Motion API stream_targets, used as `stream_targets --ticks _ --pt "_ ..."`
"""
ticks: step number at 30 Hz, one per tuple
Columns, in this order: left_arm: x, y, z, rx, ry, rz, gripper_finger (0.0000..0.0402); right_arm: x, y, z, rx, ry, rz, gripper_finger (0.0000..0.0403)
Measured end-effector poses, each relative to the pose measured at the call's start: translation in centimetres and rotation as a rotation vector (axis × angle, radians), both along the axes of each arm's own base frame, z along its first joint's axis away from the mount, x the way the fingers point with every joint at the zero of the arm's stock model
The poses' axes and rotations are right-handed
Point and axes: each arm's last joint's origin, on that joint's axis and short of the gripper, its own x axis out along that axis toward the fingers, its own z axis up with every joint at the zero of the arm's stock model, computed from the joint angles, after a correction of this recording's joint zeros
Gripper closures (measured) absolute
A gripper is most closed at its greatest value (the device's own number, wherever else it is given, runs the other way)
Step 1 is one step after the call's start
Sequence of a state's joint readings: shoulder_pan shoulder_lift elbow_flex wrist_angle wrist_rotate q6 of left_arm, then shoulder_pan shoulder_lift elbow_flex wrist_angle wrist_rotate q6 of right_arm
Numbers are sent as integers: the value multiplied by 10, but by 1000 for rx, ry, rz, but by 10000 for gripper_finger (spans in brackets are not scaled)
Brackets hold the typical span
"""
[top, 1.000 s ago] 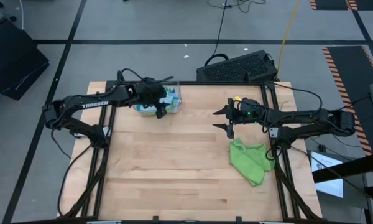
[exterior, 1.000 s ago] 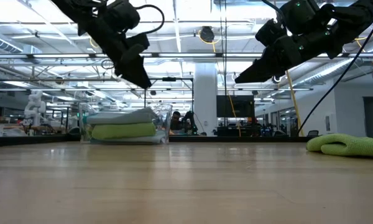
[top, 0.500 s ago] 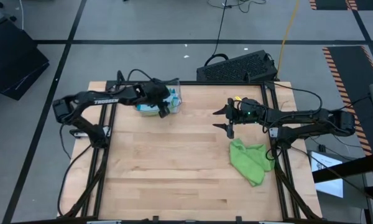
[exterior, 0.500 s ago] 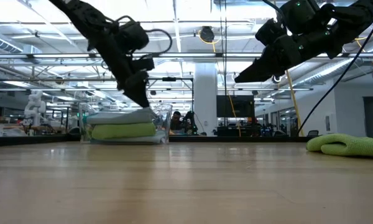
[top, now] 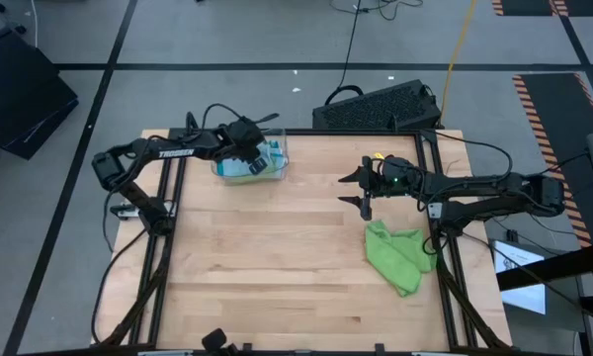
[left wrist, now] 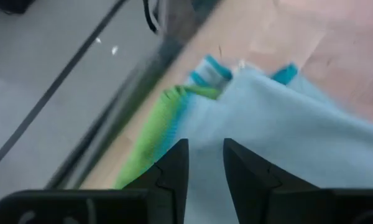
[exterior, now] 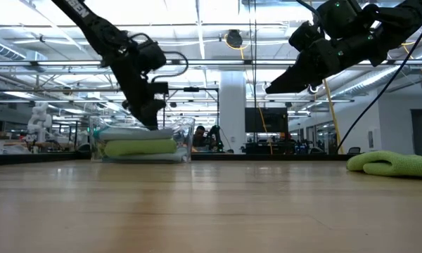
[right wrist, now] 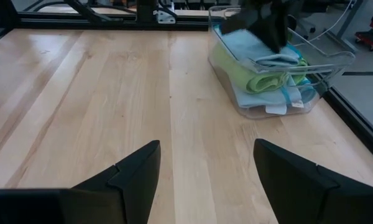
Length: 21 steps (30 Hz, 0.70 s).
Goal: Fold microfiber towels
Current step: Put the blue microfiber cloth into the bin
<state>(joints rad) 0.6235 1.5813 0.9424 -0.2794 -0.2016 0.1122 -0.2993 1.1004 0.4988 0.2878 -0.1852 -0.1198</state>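
I see my left hand (top: 249, 158) down in the tray (top: 277, 170) at the worktop's (top: 277, 267) far left, fingers nearly together over the stacked towels (right wrist: 261, 65). Right hand (top: 363, 188) hovers mid-worktop, fingers apart, empty. A green towel (top: 397, 254) lies crumpled near the right edge.

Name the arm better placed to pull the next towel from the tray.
Left. Its hand is down on the light blue towel in the clear tray; the right hand hangs open over bare table.

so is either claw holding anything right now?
Right claw is open and empty above the table. Left claw sits down on the top blue towel in the tray; grip cannot be told.
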Motion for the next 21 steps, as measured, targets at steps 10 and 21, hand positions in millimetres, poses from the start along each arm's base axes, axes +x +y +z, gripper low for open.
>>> stream_targets --ticks 10,21 --pt "-9 -11 39 -27 -216 3 300 0 0 0 6 -1 -4 154" --pt "-2 -2 5 -78 -90 89 300 1 0 2 29 -27 -14 154"
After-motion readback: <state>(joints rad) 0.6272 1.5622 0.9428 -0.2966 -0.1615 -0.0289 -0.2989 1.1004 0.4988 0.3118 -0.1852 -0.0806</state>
